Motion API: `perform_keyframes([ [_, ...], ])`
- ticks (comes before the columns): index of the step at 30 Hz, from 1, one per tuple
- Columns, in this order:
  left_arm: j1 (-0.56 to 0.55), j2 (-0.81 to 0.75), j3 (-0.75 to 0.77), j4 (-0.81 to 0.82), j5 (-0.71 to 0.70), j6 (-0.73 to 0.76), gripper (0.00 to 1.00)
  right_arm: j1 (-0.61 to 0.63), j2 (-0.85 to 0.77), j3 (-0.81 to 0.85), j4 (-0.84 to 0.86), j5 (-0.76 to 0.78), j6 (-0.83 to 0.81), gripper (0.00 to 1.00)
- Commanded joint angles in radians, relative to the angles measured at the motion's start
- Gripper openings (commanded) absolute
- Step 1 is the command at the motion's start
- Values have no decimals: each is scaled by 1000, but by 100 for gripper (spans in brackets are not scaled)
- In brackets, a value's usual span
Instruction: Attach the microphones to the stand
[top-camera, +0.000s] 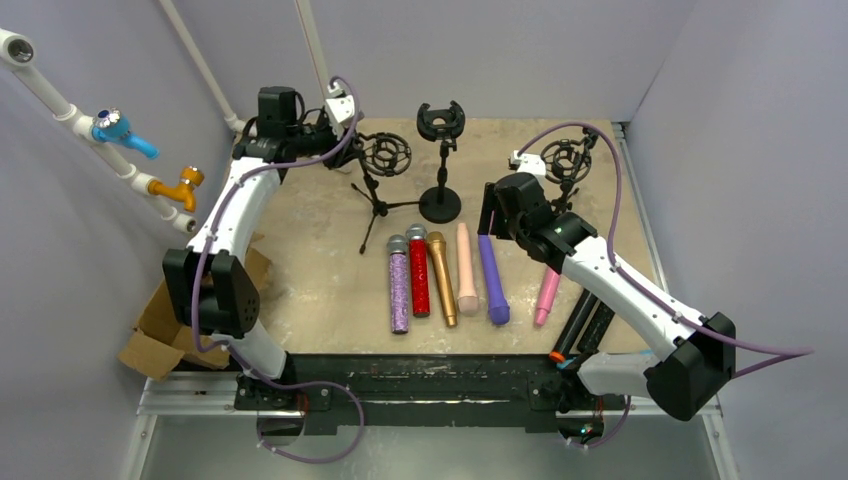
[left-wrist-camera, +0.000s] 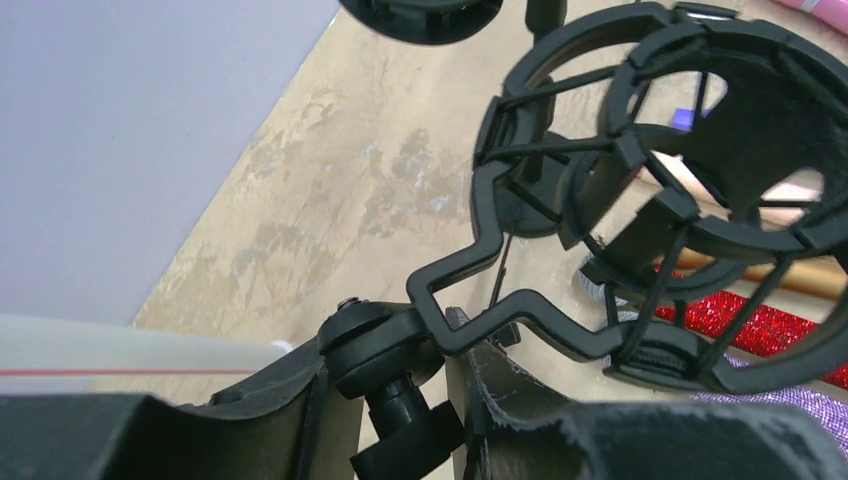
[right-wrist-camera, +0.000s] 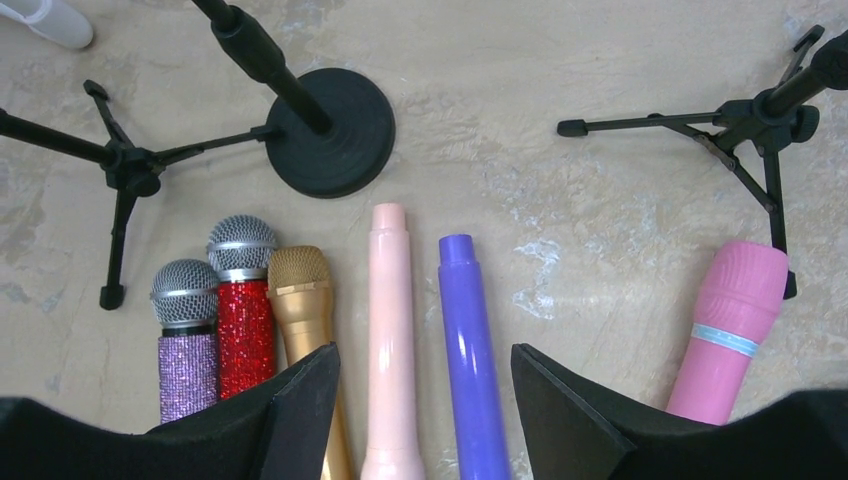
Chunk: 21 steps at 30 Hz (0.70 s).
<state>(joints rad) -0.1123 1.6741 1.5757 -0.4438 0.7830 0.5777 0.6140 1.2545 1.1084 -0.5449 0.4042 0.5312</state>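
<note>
Several microphones lie side by side on the table: glittery purple, glittery red, gold, peach, plain purple and, apart to the right, pink. My right gripper hovers open above the peach and plain purple ones, touching neither. Three stands rise at the back. My left gripper is shut on the swivel joint under the black shock mount of the left tripod stand. The round-base stand and the right tripod stand hold nothing.
Two black stick-shaped items lie near the right arm's base. A cardboard box sits off the table's left edge. White pipes with a blue valve and an orange valve run along the left wall. Walls enclose three sides.
</note>
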Motion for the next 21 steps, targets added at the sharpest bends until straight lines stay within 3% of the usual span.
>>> perform_keyframes([
  [1, 32, -87, 46, -28, -18, 23, 1, -4, -9, -5, 34, -2, 3, 67],
  [12, 62, -124, -19, 23, -3, -66, 0, -4, -1, -10, 37, -2, 0, 67],
  [21, 59, -117, -93, 187, 32, -219, 0, -4, 2, -18, 38, 7, -7, 68],
])
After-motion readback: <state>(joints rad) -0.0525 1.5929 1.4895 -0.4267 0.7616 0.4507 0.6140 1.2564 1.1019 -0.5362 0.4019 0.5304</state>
